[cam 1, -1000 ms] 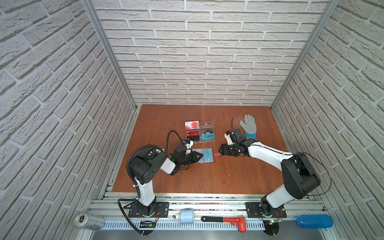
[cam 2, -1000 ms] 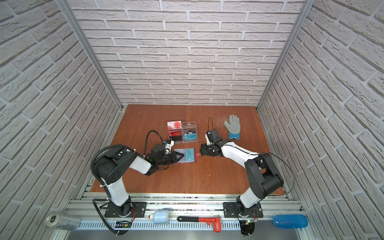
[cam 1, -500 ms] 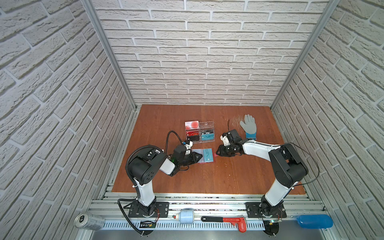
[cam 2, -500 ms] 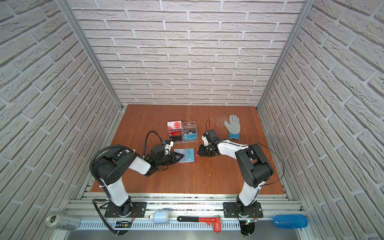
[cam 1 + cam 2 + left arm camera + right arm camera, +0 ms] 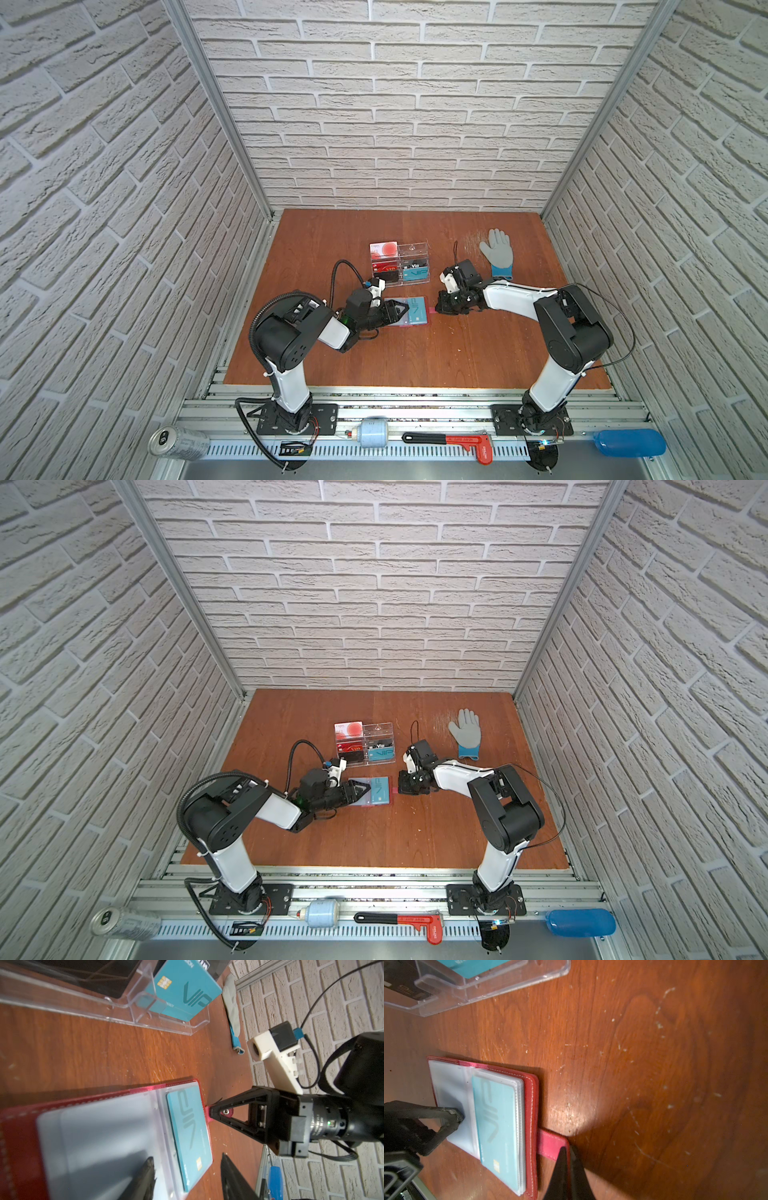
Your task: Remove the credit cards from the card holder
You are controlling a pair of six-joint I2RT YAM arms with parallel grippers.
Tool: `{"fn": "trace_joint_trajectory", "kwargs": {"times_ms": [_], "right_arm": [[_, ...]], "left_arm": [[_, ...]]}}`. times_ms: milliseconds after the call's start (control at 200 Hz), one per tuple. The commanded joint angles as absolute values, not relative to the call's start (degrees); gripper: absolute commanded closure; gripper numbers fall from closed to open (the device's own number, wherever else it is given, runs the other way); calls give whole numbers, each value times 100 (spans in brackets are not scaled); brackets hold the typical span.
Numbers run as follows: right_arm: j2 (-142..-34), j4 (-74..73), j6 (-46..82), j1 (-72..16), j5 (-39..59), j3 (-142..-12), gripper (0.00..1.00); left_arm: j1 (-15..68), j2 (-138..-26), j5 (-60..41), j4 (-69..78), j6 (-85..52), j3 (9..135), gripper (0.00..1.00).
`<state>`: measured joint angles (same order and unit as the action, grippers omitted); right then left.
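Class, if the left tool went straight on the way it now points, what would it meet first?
Most likely the teal card in the open holder, just ahead of the left tool; the height gap between them is unclear.

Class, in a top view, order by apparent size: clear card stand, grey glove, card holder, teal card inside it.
clear card stand
card holder and grey glove: too alike to rank, holder partly covered
teal card

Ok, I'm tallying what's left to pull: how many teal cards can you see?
2. One teal card stands in the clear acrylic stand; the other teal card lies in a sleeve of the open red card holder. Stacked sleeves beneath may hide more.
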<state>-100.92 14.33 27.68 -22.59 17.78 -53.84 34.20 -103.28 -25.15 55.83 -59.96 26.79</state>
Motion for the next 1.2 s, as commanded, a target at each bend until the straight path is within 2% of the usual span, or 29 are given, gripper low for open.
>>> {"fn": "trace_joint_trajectory", "kwargs": {"times_ms": [0,780,1195], "right_arm": [[-10172,1488,2803,-2297,1768,-5386,94],[-10204,1512,2804,-2294,1787,-5388,94],[-10184,1521,2804,-2304,1782,-5391,94]], "left_arm": [[3478,-10559,-2568,6371,-6296,2813,45],[3655,-11337,-2639,7383,-7021,2988,34],[3665,-11061,-2323,6078,-7298,3036,30]]}}
